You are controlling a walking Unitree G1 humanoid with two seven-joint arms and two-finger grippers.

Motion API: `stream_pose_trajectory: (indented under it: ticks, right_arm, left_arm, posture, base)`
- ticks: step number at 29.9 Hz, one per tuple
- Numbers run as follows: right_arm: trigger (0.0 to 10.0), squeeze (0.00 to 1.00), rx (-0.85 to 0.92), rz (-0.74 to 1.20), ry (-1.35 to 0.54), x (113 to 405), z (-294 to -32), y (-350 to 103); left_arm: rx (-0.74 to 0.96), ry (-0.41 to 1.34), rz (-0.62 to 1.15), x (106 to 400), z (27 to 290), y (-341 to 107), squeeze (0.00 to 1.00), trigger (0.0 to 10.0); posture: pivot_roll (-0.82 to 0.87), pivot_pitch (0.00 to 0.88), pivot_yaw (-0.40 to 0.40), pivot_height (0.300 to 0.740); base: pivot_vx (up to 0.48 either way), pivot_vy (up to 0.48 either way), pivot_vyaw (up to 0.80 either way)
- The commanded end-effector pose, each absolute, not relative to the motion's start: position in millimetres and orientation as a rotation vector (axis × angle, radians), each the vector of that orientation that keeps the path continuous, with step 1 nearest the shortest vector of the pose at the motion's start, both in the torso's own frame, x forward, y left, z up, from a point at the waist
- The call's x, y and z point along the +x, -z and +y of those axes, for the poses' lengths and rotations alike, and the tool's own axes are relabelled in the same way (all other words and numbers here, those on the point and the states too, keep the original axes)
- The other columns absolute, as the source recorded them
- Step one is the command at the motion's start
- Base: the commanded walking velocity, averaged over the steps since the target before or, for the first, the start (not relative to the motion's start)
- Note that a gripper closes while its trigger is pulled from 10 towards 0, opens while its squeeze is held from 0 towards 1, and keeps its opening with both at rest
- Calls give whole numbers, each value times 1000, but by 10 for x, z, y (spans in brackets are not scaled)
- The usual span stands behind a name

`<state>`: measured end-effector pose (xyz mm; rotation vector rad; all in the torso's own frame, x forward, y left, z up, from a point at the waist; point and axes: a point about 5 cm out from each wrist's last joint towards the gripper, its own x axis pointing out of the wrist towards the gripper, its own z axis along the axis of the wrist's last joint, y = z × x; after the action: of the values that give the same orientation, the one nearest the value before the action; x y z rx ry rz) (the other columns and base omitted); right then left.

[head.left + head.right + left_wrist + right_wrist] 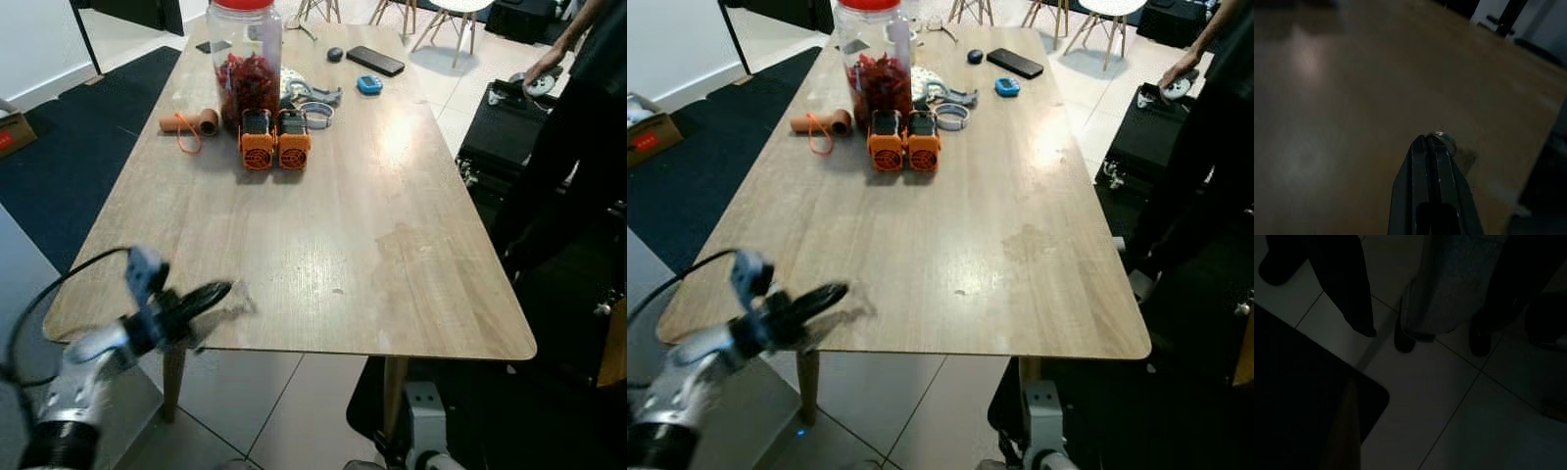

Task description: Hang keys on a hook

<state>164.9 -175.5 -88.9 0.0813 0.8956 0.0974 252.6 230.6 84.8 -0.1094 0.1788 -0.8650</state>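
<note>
Wooden, light-grained and long, the surface [372,255] carries its clutter at the far end only: a red-lidded jar [245,59], two orange units [275,139] just in front of it, a cork-coloured roll [191,122] with an orange cord, a black phone [374,60] and a small blue item [369,84].

The left claw [211,294] sits low over the near left corner of the surface, its fingers [1432,166] pressed together. In the left wrist view a small silvery ring [1442,137] shows at the fingertips. This is judged to be the key ring, pinched at the very tip so that the loop stays free to slip over a hook. Whether keys hang from it cannot be told.

No hook can be made out, so the carry to it is judged not yet done.

The right arm hangs idle over dark floor tiles [1449,396]; its claw state cannot be told. A person [578,147] stands at the far right, clear of the working arm.
</note>
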Motion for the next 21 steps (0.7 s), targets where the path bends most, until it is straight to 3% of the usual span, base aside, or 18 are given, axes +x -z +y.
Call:
stream_pose_trajectory:
  ticks: [1, 6, 15, 21]
  right_arm:
    - [10000, 0, 85, 909, -94, 1620, -1761, 903]
    - [10000, 0, 81, 910, -98, 1623, -1767, 901]
    - [10000, 0, 80, 908, -105, 1637, -1758, 897]
    - [10000, 0, 83, 908, -101, 1639, -1759, 896]
  left_arm:
    - [-74, 875, 243, 2454, 2434, -820, 0, 0]
    - [-69, 854, 307, 2295, 2712, -856, 0, 0]
    - [-82, 886, 341, 2215, 2775, -873, 0, 0]
    - [-258, 824, 159, 2340, 2668, -1062, 0, 0]
  posture:
    - [115, 51, -55, 740]
    - [118, 51, -60, 740]
    - [119, 52, -62, 740]
    - [118, 55, -59, 740]
  base:
    - [0, 0, 0]
    - [0, 0, 0]
    - [0, 0, 0]
    - [0, 0, 0]
